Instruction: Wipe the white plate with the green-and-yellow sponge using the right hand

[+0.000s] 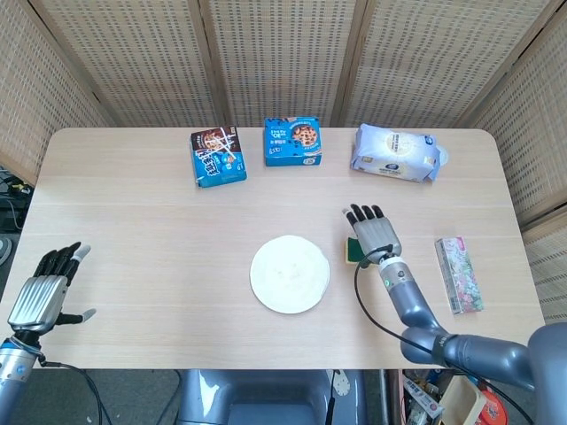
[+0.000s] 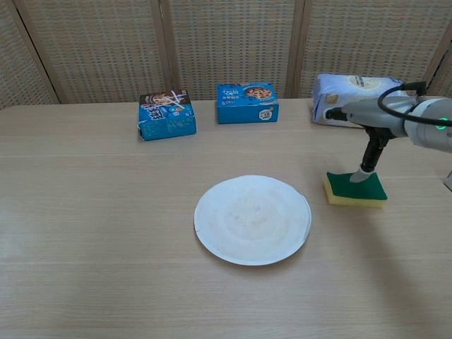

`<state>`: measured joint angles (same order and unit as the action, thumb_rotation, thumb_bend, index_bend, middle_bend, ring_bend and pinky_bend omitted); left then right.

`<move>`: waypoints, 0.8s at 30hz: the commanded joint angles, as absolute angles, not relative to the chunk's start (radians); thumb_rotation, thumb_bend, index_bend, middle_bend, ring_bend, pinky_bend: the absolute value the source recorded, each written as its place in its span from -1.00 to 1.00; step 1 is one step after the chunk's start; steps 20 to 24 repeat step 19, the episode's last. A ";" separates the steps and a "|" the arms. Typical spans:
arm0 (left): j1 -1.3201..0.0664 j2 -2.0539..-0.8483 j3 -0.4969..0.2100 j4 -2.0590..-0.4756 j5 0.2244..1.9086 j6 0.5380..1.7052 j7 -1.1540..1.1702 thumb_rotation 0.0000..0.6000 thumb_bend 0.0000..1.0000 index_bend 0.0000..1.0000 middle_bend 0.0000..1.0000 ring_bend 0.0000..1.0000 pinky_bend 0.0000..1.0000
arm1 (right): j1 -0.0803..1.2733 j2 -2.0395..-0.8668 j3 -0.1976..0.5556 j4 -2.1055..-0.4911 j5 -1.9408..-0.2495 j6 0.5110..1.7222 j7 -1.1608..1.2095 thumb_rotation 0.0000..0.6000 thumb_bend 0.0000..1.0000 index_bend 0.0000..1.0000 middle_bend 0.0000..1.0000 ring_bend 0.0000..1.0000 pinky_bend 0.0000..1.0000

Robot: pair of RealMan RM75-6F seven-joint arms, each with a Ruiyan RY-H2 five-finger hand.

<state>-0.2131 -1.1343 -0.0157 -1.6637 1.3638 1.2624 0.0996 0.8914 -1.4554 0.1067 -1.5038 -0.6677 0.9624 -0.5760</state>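
The white plate (image 1: 290, 274) (image 2: 253, 219) lies bare at the middle of the table. The green-and-yellow sponge (image 2: 354, 189) lies flat on the table just right of the plate, green side up. In the head view the sponge (image 1: 352, 251) is partly hidden under my right hand (image 1: 372, 232). That right hand (image 2: 367, 116) hovers over the sponge with its fingers stretched out; only a downward-pointing fingertip (image 2: 361, 174) touches the green top. Far from both, my left hand (image 1: 42, 288) stays at the table's left front edge, holding nothing, fingers apart.
Two blue snack boxes (image 1: 217, 156) (image 1: 292, 142) and a white bag (image 1: 396, 152) stand along the back of the table. A floral packet (image 1: 458, 274) lies near the right edge, close to my right arm.
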 commanded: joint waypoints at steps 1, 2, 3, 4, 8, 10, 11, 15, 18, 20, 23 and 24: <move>-0.206 -1.137 -0.019 -1.658 1.370 1.282 0.102 1.00 -1.00 -1.00 -1.00 -1.00 -1.00 | 0.718 -1.302 0.085 -1.686 -0.993 1.176 -0.359 1.00 -1.00 -0.97 -1.00 -1.00 -1.00; -0.203 -1.140 -0.020 -1.656 1.374 1.292 0.103 1.00 -1.00 -1.00 -1.00 -1.00 -1.00 | 0.673 -1.281 0.058 -1.689 -1.070 1.243 -0.332 1.00 -1.00 -0.97 -1.00 -1.00 -1.00; -0.200 -1.141 -0.019 -1.655 1.378 1.299 0.103 1.00 -1.00 -1.00 -1.00 -1.00 -1.00 | 0.644 -1.271 0.039 -1.685 -1.117 1.288 -0.317 1.00 -1.00 -0.97 -1.00 -1.00 -1.00; -0.197 -1.141 -0.019 -1.655 1.384 1.307 0.102 1.00 -1.00 -1.00 -1.00 -1.00 -1.00 | 0.609 -1.260 0.018 -1.676 -1.164 1.341 -0.301 1.00 -1.00 -0.97 -1.00 -1.00 -1.00; -0.179 -1.148 -0.015 -1.652 1.420 1.358 0.099 1.00 -1.00 -1.00 -1.00 -1.00 -1.00 | 0.444 -1.242 -0.068 -1.601 -1.350 1.571 -0.160 1.00 -1.00 -0.97 -1.00 -1.00 -1.00; -0.172 -1.150 -0.011 -1.649 1.436 1.373 0.093 1.00 -1.00 -1.00 -1.00 -1.00 -1.00 | 0.390 -1.254 -0.089 -1.552 -1.407 1.642 -0.112 1.00 -1.00 -0.97 -1.00 -1.00 -1.00; -0.169 -1.149 -0.010 -1.648 1.443 1.379 0.089 1.00 -1.00 -1.00 -1.00 -1.00 -1.00 | 0.364 -1.262 -0.098 -1.529 -1.423 1.670 -0.107 1.00 -1.00 -0.97 -1.00 -1.00 -1.00; -0.157 -1.150 -0.004 -1.639 1.467 1.405 0.076 1.00 -1.00 -1.00 -1.00 -1.00 -1.00 | 0.289 -1.277 -0.123 -1.494 -1.463 1.731 -0.110 1.00 -1.00 -0.97 -1.00 -1.00 -1.00; -0.146 -1.152 0.003 -1.628 1.490 1.426 0.064 1.00 -1.00 -1.00 -1.00 -1.00 -1.00 | 0.240 -1.283 -0.137 -1.476 -1.501 1.775 -0.114 1.00 -1.00 -0.97 -1.00 -1.00 -1.00; -0.144 -1.153 0.005 -1.623 1.495 1.430 0.061 1.00 -1.00 -1.00 -1.00 -1.00 -1.00 | 0.226 -1.283 -0.139 -1.475 -1.511 1.786 -0.115 1.00 -1.00 -0.97 -1.00 -1.00 -1.00; -0.144 -1.153 0.005 -1.623 1.495 1.430 0.061 1.00 -1.00 -1.00 -1.00 -1.00 -1.00 | 0.226 -1.283 -0.139 -1.475 -1.511 1.786 -0.115 1.00 -1.00 -0.97 -1.00 -1.00 -1.00; -0.144 -1.153 0.005 -1.623 1.495 1.430 0.061 1.00 -1.00 -1.00 -1.00 -1.00 -1.00 | 0.226 -1.283 -0.139 -1.475 -1.511 1.786 -0.115 1.00 -1.00 -0.97 -1.00 -1.00 -1.00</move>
